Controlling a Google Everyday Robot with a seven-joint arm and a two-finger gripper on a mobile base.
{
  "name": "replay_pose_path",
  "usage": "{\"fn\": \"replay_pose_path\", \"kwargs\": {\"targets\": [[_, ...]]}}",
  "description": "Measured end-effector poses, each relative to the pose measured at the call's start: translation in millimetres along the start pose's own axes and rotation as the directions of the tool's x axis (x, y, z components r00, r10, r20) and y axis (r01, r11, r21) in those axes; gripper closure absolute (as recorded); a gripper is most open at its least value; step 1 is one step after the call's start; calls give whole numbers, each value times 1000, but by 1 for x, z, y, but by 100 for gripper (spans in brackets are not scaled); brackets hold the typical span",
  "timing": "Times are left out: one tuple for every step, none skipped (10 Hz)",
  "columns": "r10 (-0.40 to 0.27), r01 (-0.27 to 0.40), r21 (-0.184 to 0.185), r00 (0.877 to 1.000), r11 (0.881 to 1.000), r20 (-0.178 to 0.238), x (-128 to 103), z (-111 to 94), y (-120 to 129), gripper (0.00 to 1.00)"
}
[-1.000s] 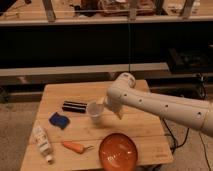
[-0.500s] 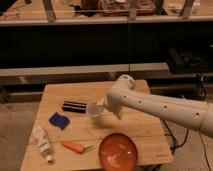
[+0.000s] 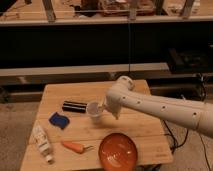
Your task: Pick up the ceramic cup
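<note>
We see almost no change from 1 second ago: the white arm (image 3: 165,107) keeps the same reach from the right, and the gripper (image 3: 103,108) stays at the right side of the ceramic cup (image 3: 94,109). The cup has not moved either. We judge that the grasp is being settled and the lift is not yet begun.

The cup is near the middle of the wooden table (image 3: 125,127), just right of the black bar (image 3: 74,106) and on the far side of the orange plate (image 3: 117,152). It looks upright, its long axis vertical, with the round rim open upward and the narrower base down; whether the base touches the table, we cannot tell.

The fingers are still fairly wide and closing, not yet closed on the cup wall.
</note>
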Motion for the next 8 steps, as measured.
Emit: {"fn": "replay_pose_path", "kwargs": {"targets": [[-4, 4, 1, 1000, 1000, 0, 0, 2, -1, 49], [-4, 4, 2, 1000, 1000, 2, -1, 3, -2, 55], [-4, 4, 4, 1000, 1000, 2, 0, 3, -2, 63], [-5, 5, 4, 1000, 1000, 2, 1, 3, -1, 75], [-10, 10, 6, 1000, 1000, 0, 3, 0, -3, 85], [-14, 14, 8, 1000, 1000, 2, 5, -5, -5, 91], [-18, 18, 9, 1000, 1000, -1, 7, -8, -7, 93], [-22, 22, 11, 1000, 1000, -1, 9, -12, -7, 93]]}}
